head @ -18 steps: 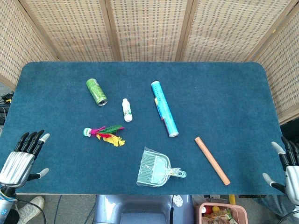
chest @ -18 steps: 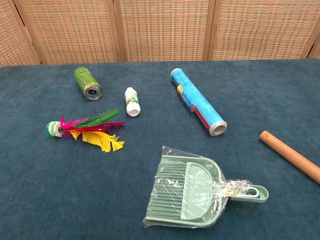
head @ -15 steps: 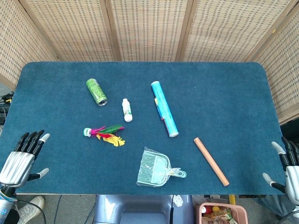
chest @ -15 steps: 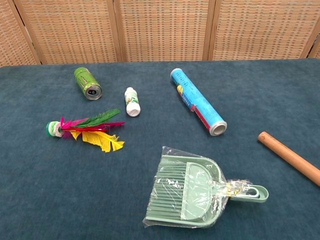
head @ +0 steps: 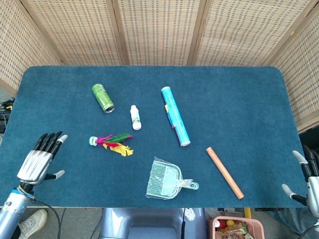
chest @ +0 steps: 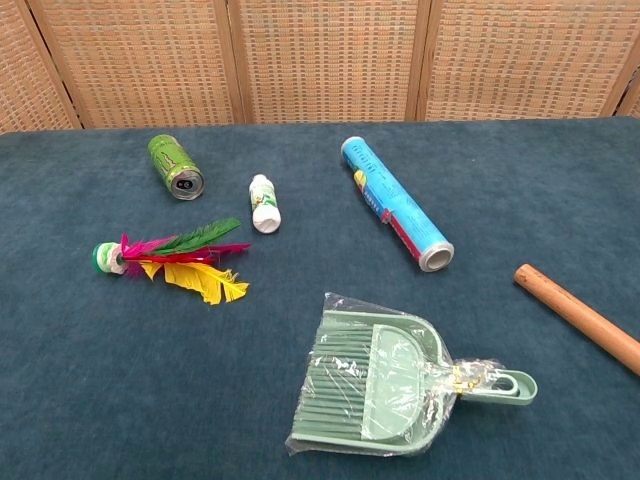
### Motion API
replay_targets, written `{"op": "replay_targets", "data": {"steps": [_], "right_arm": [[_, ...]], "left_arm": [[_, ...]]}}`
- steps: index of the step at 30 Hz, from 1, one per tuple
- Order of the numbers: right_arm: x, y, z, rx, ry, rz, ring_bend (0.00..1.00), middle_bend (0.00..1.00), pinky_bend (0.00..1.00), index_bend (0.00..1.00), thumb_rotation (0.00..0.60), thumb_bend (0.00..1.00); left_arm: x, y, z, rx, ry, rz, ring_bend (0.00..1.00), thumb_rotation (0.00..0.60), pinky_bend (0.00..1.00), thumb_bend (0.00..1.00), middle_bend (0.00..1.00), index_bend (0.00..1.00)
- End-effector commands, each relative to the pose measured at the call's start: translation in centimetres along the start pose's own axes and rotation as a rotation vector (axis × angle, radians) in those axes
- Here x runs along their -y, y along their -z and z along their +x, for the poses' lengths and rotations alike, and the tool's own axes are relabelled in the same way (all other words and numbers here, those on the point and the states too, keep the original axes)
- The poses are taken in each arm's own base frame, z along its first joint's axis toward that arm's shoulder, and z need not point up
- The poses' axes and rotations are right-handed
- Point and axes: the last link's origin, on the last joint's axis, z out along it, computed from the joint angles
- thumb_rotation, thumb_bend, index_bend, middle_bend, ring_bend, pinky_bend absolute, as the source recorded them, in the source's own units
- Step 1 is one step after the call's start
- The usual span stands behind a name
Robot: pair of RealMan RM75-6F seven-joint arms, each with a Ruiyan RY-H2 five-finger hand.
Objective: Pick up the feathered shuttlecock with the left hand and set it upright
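Note:
The feathered shuttlecock [head: 110, 143] lies on its side on the blue table, white-green base to the left, pink, green and yellow feathers fanned to the right; the chest view shows the shuttlecock [chest: 170, 263] at left centre. My left hand [head: 41, 158] hovers near the table's front left edge, fingers spread and holding nothing, well to the left of the shuttlecock. At the front right corner, off the table edge, my right hand [head: 310, 178] is open and partly cut off by the frame. Neither hand appears in the chest view.
A green can [head: 102, 97] and a small white bottle [head: 135, 117] lie behind the shuttlecock. A blue foil roll [head: 175, 115] lies at centre, a wrapped green dustpan [head: 168, 180] in front, a wooden stick [head: 225, 172] to the right. Wicker screens [head: 159, 30] stand behind the table.
My left hand has moved forward and to the right, onto the table toward the shuttlecock. The wooden stick has crept slightly left. My right hand has barely moved.

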Motion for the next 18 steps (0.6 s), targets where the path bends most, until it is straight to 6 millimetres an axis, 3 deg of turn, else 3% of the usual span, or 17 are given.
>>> {"op": "replay_targets", "data": {"steps": [1, 6, 11, 18], "right_arm": [[-0.2, -0.3, -0.1, 0.006, -0.003, -0.009, 0.00, 0.00, 0.00, 0.00, 0.600, 0.00], [-0.6, -0.8, -0.3, 0.020, -0.006, -0.028, 0.00, 0.00, 0.00, 0.00, 0.600, 0.00], [-1.0, -1.0, -0.5, 0.033, -0.011, -0.043, 0.00, 0.00, 0.00, 0.00, 0.600, 0.00], [-1.5, -1.2, -0.6, 0.039, -0.022, -0.054, 0.00, 0.00, 0.00, 0.00, 0.600, 0.00]], "left_arm": [[-2.3, -5.7, -1.4, 0.008, 0.028, -0.075, 0.00, 0.600, 0.00, 0.07, 0.00, 0.28], [-5.7, -9.8, -3.5, -0.010, 0.014, -0.128, 0.00, 0.600, 0.00, 0.18, 0.00, 0.45], [-8.1, -11.8, -5.2, 0.003, 0.018, -0.141, 0.00, 0.600, 0.00, 0.21, 0.00, 0.49], [-9.3, -13.0, -6.3, 0.009, 0.003, -0.124, 0.00, 0.600, 0.00, 0.25, 0.00, 0.49]]}}
